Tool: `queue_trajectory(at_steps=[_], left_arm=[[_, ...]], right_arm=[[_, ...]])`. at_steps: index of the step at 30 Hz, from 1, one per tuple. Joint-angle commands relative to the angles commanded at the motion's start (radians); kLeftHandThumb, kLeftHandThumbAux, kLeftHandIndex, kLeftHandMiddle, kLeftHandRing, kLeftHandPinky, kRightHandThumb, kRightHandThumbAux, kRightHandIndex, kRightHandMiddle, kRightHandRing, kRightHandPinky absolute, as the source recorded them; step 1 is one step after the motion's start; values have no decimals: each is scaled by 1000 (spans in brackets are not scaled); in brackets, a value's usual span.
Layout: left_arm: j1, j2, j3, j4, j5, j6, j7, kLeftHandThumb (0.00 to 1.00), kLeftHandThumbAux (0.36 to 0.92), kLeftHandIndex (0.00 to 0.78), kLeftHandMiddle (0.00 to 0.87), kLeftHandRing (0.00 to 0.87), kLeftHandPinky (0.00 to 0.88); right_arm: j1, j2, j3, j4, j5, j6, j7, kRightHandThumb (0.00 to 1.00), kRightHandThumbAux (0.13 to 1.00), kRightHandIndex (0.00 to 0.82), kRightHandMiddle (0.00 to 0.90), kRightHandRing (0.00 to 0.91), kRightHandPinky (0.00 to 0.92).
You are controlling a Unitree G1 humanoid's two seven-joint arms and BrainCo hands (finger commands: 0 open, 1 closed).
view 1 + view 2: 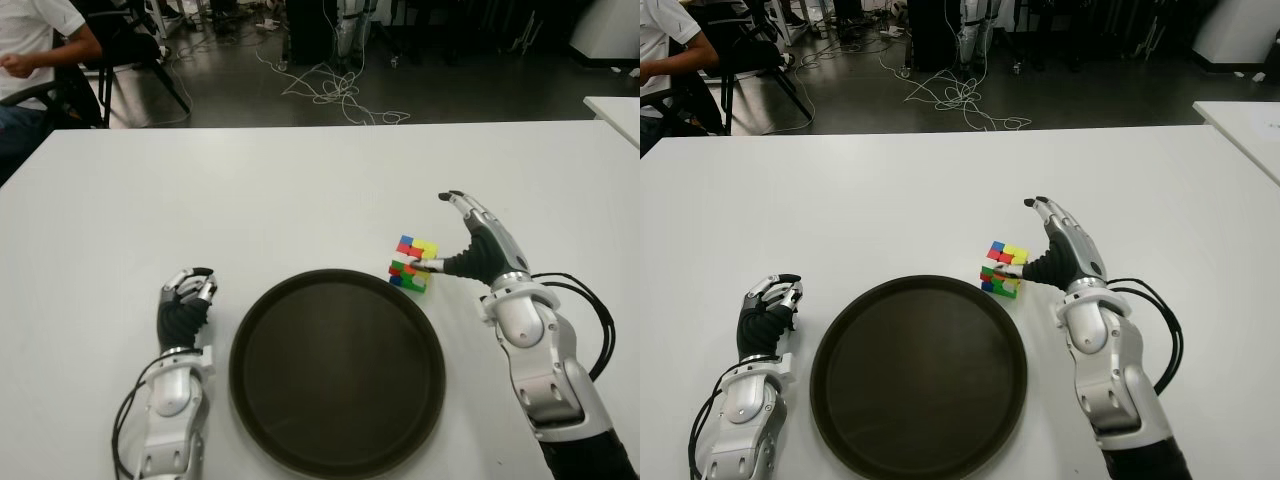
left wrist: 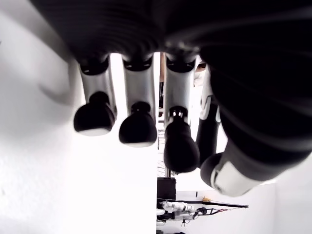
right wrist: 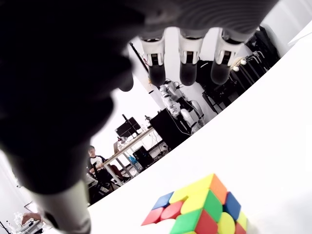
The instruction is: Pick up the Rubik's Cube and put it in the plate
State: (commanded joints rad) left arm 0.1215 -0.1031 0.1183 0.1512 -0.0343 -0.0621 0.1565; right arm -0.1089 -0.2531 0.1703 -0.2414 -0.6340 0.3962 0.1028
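The Rubik's Cube point(image 1: 414, 263) stands on the white table point(image 1: 250, 190), just beyond the far right rim of the dark round plate point(image 1: 340, 370). My right hand point(image 1: 462, 240) is immediately right of the cube, fingers stretched out and open, its thumb reaching to the cube's side. In the right wrist view the cube point(image 3: 200, 209) sits below the extended fingers point(image 3: 187, 68), not enclosed by them. My left hand point(image 1: 187, 295) shows left of the plate with its fingers point(image 2: 139, 126) curled and nothing in them.
A seated person point(image 1: 30, 50) and a chair are beyond the table's far left corner. Loose cables point(image 1: 330, 90) lie on the floor behind the table. Another white table's corner point(image 1: 615, 110) shows at the right edge.
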Motion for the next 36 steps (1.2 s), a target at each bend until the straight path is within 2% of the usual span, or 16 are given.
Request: queue_trajectory(at_steps=[18, 25, 36], left_arm=[[-1, 2, -4, 3, 0, -12, -18, 709, 705, 444, 791, 823, 827], [1, -3, -3, 1, 2, -17, -16, 708, 706, 444, 794, 824, 826], [12, -9, -8, -12, 11, -19, -7, 710, 705, 444, 793, 822, 825]], right_arm=[[-72, -53, 61, 28, -76, 38, 73, 0, 779, 0, 6, 13, 30], [-120, -71, 94, 63, -114, 46, 96, 0, 811, 6, 19, 31, 49], [-165, -95, 127, 120, -154, 40, 110, 0, 799, 30, 51, 62, 74]])
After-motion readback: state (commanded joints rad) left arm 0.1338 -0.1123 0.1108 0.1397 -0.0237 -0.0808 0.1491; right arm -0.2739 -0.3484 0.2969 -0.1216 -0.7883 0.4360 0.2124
